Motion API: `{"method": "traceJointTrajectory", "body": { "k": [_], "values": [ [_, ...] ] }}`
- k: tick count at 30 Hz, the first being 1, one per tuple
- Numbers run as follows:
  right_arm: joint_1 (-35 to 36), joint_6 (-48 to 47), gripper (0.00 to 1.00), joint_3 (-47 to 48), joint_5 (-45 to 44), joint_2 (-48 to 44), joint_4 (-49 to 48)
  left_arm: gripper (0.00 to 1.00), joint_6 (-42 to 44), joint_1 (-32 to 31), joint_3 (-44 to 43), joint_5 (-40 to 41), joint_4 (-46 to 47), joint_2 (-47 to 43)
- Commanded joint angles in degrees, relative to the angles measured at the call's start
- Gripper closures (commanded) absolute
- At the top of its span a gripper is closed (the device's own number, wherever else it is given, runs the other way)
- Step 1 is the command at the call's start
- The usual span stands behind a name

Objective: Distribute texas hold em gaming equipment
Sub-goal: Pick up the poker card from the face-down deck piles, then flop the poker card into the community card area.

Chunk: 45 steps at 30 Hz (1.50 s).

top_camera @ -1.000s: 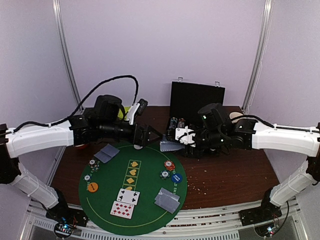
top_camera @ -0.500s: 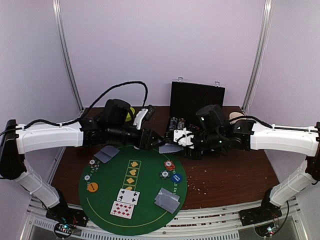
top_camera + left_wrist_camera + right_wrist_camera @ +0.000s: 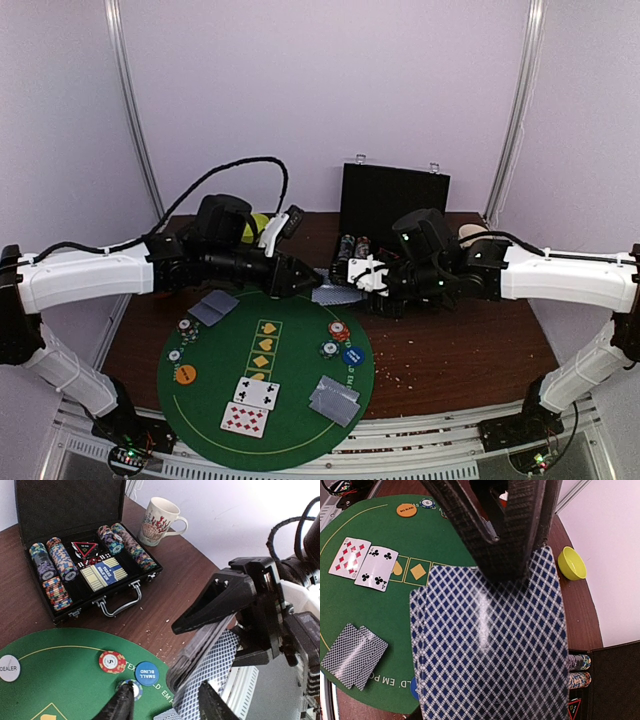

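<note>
Above mid-bench, the right pincer clamps the card deck, whose long axis points toward the parted left pincer.

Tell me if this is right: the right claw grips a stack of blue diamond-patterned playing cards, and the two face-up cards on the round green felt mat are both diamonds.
Not quite: the right wrist view shows a red diamonds card and a black clubs card face up on the round green felt mat. The right claw does grip the stack of blue diamond-patterned playing cards.
</note>
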State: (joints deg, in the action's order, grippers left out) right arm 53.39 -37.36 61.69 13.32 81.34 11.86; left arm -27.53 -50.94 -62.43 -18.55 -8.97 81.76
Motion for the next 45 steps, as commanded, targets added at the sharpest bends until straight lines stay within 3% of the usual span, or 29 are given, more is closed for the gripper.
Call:
{"method": "traceJointTrajectory", "body": {
  "k": [1,5,7,23,27,31,37,45],
  "values": [
    [0.3,-0.3,0.52,1.0,-0.6,-0.9,-1.0,0.65,1.0,-0.1,0.0,-3.1,3.6,0.4],
    [0.3,-0.3,0.52,1.1,-1.0,-0.9,-0.7,0.91,1.5,0.0,-0.4,-3.4,2.8,0.6],
    [0.3,-0.4,0.52,1.0,-1.3,-1.0,-0.5,1.00,1.8,-0.1,-0.1,-3.2,2.2,-0.1],
    [-1.0,-0.9,0.52,-0.4,-3.4,-1.3,-0.2,1.00,5.9,0.3,2.2,-4.7,-4.7,-8.9],
    [-1.8,-0.4,0.52,-1.0,-4.0,-1.7,-0.6,1.00,5.0,0.8,1.3,-2.0,-14.5,-12.5],
    [-2.4,-0.4,0.52,-1.1,-5.1,-1.5,-0.5,1.00,0.6,4.4,-1.1,5.8,-32.7,-16.1],
    [-2.6,-0.5,0.52,-0.7,-4.7,-1.1,-0.8,1.00,-6.5,6.1,-5.6,24.4,-60.1,-11.7],
    [-2.6,-0.3,0.52,-0.5,-3.0,-1.5,-0.3,1.00,-8.1,5.5,-7.5,34.4,-66.4,-0.5]
  ]
}}
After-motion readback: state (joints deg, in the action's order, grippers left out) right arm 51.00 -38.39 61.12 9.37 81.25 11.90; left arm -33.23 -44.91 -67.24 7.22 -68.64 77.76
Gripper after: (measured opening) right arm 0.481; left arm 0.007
